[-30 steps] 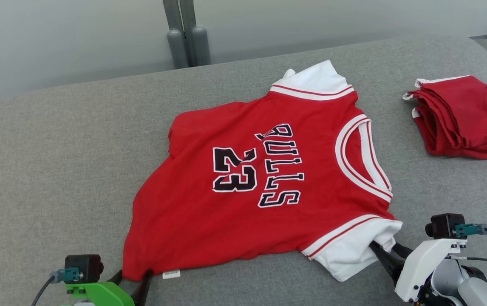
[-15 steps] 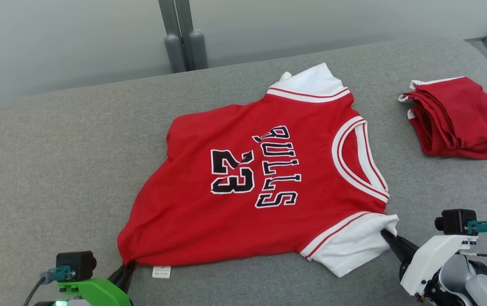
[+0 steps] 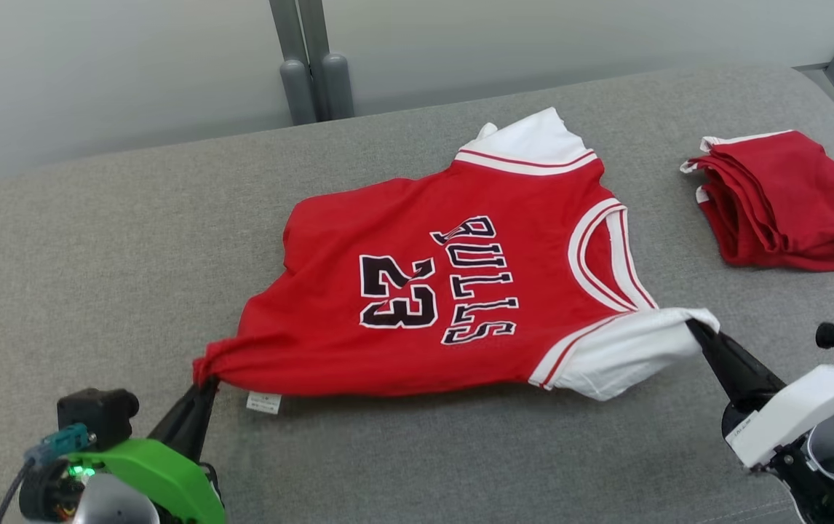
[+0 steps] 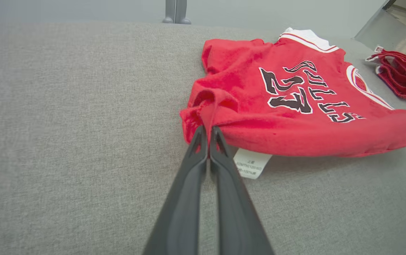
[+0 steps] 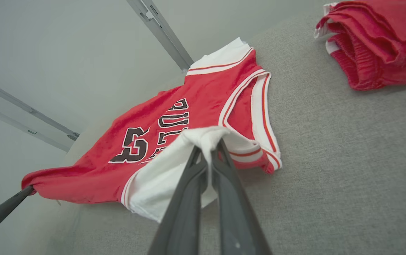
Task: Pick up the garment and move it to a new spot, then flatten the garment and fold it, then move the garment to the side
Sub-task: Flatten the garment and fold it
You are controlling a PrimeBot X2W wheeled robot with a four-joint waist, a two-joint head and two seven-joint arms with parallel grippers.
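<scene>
at the hem corner of the jersey (image 3: 446, 291), the left gripper (image 3: 206, 380) pinches red cloth. the right gripper (image 3: 693, 327) pinches its white sleeve (image 3: 628, 351).

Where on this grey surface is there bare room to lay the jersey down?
The widest bare grey surface lies on the robot's left, past the hem of the jersey. A narrower strip runs along the near edge, between the left gripper and the right gripper. The right is crowded: the folded red pile sits near the neckline.
</scene>
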